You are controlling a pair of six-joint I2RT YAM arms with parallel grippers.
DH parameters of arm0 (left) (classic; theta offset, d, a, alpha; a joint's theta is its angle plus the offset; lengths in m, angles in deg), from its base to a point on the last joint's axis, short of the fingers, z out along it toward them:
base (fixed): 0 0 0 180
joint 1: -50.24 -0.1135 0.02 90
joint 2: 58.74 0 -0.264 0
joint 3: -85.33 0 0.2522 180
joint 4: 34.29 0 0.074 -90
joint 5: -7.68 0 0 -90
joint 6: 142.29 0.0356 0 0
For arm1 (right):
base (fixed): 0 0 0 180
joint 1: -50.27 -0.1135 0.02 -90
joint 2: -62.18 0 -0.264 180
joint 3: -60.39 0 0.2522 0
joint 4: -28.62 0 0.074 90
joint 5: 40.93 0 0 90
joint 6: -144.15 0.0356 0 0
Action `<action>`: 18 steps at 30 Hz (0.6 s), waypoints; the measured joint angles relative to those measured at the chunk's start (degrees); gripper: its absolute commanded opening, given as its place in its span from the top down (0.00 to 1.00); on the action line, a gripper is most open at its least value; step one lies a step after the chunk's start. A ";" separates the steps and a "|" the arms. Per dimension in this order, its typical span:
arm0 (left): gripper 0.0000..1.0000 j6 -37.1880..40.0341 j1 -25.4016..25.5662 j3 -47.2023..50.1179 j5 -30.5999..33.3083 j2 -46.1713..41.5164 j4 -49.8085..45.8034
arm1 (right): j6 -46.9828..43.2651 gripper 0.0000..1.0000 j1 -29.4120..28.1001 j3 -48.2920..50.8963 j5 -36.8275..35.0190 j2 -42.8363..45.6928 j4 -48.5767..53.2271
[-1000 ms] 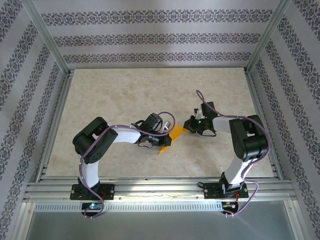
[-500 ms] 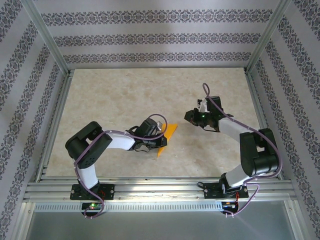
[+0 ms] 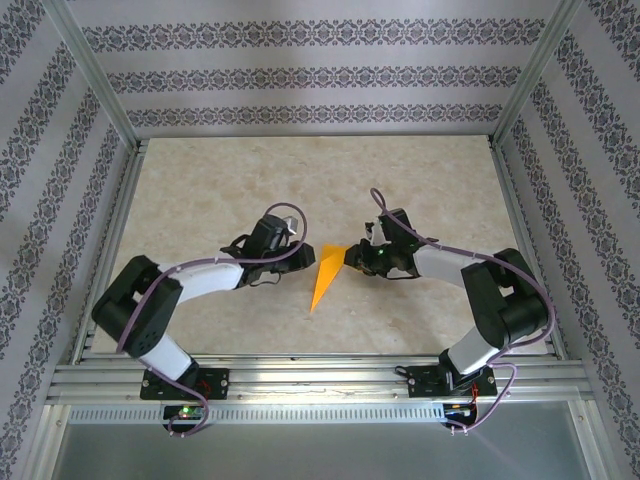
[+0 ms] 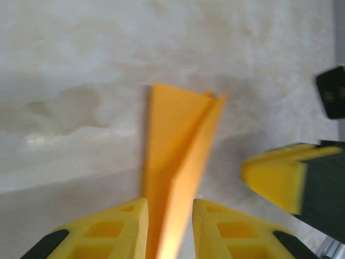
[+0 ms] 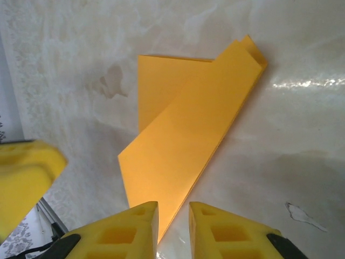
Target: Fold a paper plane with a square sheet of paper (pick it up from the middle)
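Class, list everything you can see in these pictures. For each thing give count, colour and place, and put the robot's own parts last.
paper plane: one, orange-yellow, lying on the table between the two grippers
table: one, beige marbled, under everything
walls: three, white with grey patterned bands, around the table
left gripper: one, yellow fingers, jaws apart, at the plane's left side
right gripper: one, yellow fingers, jaws apart, at the plane's right side
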 measured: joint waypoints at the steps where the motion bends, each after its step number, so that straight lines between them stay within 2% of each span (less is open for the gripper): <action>1: 0.77 0.37 -0.68 -0.17 -1.57 1.77 -0.37 | 0.28 0.77 -0.22 0.00 -0.15 -0.20 -0.02; 4: 0.79 0.81 -0.83 -0.46 -5.53 5.46 -1.11 | 0.76 0.76 -0.52 0.00 -0.48 -0.24 -0.04; 10: 0.80 0.85 -0.74 -1.03 -10.34 6.80 -1.09 | 1.09 0.76 -0.63 0.00 -0.98 -0.24 -0.02; 18: 0.81 1.88 -0.74 -1.90 -12.57 8.48 -1.55 | 1.09 0.75 -0.63 0.22 -1.14 -0.28 -0.07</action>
